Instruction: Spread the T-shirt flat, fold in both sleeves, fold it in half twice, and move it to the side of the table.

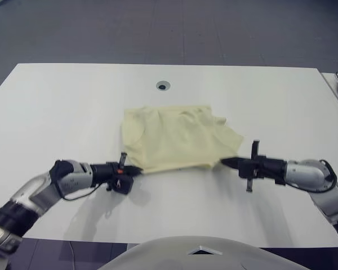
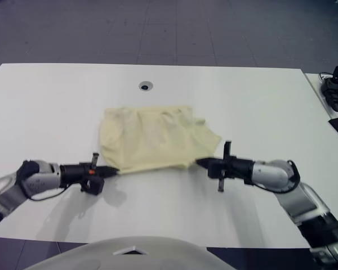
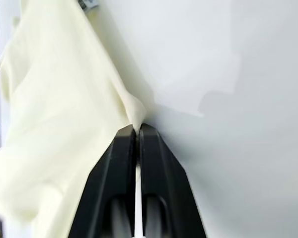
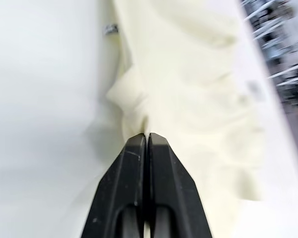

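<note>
White table (image 1: pixel 56 101): T-shirt (image 1: pixel 174 138) lies widthwise, left gripper (image 1: pixel 136 169) and right gripper (image 1: pixel 225 162) jaws clamping near corners.

The crumpled yellow T-shirt (image 1: pixel 174 138) lies between the left gripper (image 1: pixel 138 169) and right gripper (image 1: pixel 223 162), its near corners touching their tips.

The left arm (image 1: pixel 42 191) and right arm (image 1: pixel 310 173) are rounded silver-grey shells broken by black joint bands. A thin black cable (image 1: pixel 81 195) loops beside each wrist. The left end effector (image 1: pixel 136 169) is black, with a small orange-red mark and a short upright post. The right end effector (image 1: pixel 225 162) is black with a slim crossbar. The fingers (image 3: pixel 156 163) are glossy black wedges tapering to narrow tips.
</note>
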Robot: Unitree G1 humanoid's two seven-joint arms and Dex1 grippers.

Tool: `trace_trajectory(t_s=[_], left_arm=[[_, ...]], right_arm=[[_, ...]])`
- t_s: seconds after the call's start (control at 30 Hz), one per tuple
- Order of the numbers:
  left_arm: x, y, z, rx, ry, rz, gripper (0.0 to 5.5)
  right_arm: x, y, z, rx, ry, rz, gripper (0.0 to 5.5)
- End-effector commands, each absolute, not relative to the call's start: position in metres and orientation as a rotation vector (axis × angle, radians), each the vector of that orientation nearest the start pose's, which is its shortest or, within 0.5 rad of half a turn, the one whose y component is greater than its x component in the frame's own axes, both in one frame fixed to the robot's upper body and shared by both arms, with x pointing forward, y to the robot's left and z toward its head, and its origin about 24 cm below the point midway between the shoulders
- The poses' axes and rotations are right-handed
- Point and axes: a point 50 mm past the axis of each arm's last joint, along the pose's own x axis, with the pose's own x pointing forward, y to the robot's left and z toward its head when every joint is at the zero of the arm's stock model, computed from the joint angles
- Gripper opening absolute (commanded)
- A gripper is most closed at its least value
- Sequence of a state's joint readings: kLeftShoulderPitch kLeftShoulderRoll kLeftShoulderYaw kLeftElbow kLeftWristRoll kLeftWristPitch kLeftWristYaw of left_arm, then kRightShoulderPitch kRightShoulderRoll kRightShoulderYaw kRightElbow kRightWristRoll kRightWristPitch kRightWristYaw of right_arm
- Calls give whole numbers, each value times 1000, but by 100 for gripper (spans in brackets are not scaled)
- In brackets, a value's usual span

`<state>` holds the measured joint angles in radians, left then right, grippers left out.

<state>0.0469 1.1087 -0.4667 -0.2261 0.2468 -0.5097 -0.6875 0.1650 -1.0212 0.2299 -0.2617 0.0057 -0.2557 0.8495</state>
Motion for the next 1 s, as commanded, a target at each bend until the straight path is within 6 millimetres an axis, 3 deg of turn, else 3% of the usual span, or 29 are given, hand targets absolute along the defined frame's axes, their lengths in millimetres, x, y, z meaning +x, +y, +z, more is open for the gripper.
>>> trace_trajectory(t_s=[0.03, 0.2, 0.23, 0.4, 0.53, 0.6, 0.7, 0.8, 0.9, 1.0], left_arm=[[132, 179, 77, 1208, 164, -1618, 2], [131, 179, 87, 1207, 225, -1600, 2], [133, 181, 88, 1204, 229, -1589, 0], [132, 199, 99, 1121, 364, -1644, 92], [125, 205, 118, 953, 480, -1745, 148], [130, 198, 131, 830, 432, -1721, 186], [168, 187, 144, 838, 231, -1491, 239], [198, 176, 139, 900, 130, -1350, 289], [202, 174, 115, 1003, 165, -1334, 342], [200, 176, 96, 1079, 209, -1349, 396]], right_arm=[[147, -201, 83, -922, 409, 1416, 0], [140, -197, 98, -844, 499, 1401, 0], [141, -198, 103, -836, 511, 1392, 21], [142, -198, 142, -704, 544, 1432, 96], [162, -202, 177, -608, 468, 1403, 149], [190, -205, 183, -606, 357, 1272, 186], [248, -203, 173, -630, 222, 1000, 237], [291, -189, 153, -593, 157, 877, 285], [323, -175, 127, -576, 150, 816, 336], [340, -168, 103, -617, 175, 785, 387]])
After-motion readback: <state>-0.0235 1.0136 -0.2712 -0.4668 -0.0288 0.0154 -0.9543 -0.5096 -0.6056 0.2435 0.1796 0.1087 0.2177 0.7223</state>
